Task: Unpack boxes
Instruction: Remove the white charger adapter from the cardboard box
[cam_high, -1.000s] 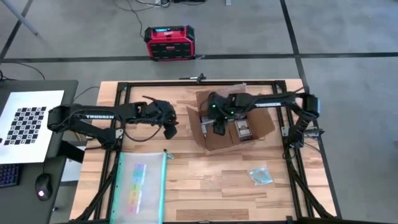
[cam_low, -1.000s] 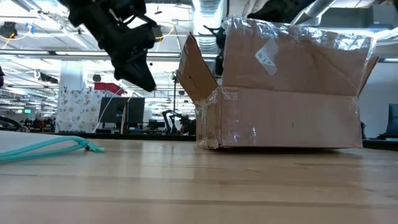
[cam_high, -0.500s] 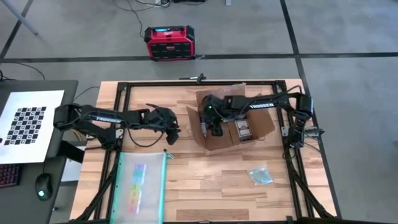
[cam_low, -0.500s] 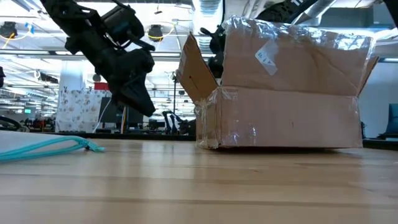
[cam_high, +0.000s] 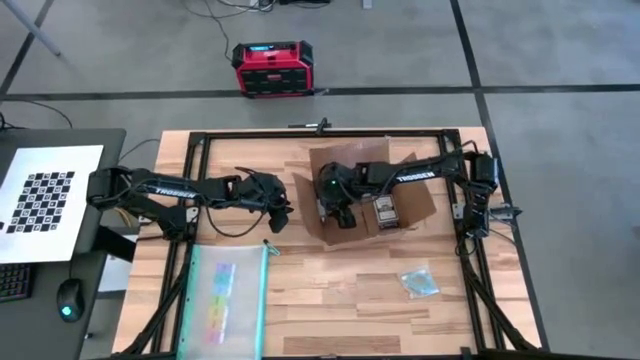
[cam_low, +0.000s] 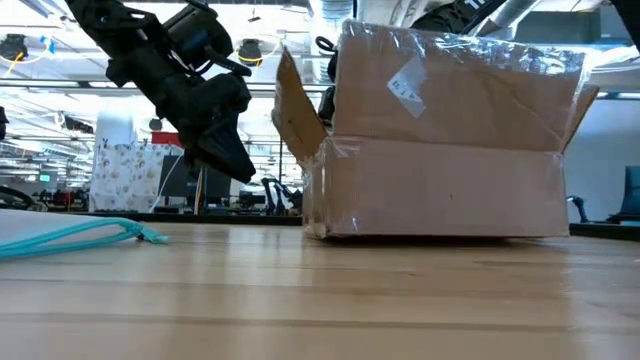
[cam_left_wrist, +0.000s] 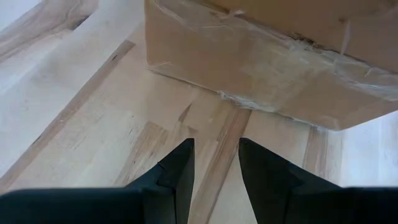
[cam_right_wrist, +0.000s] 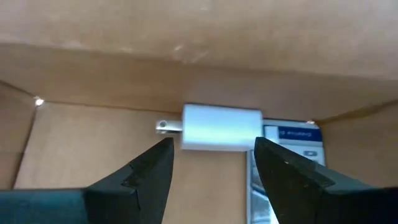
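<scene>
I saw the cardboard box (cam_high: 370, 200) on the far middle of the table (cam_high: 330, 300), flaps open, and inside it a small white block (cam_right_wrist: 221, 127) beside a printed packet (cam_right_wrist: 292, 140). My right gripper (cam_right_wrist: 211, 168) was inside, fingers apart and holding nothing. Compared with a second before, the box had slid left. It was brown, with shiny tape. My left gripper (cam_left_wrist: 214, 168) hung beside it, part open and empty.
</scene>
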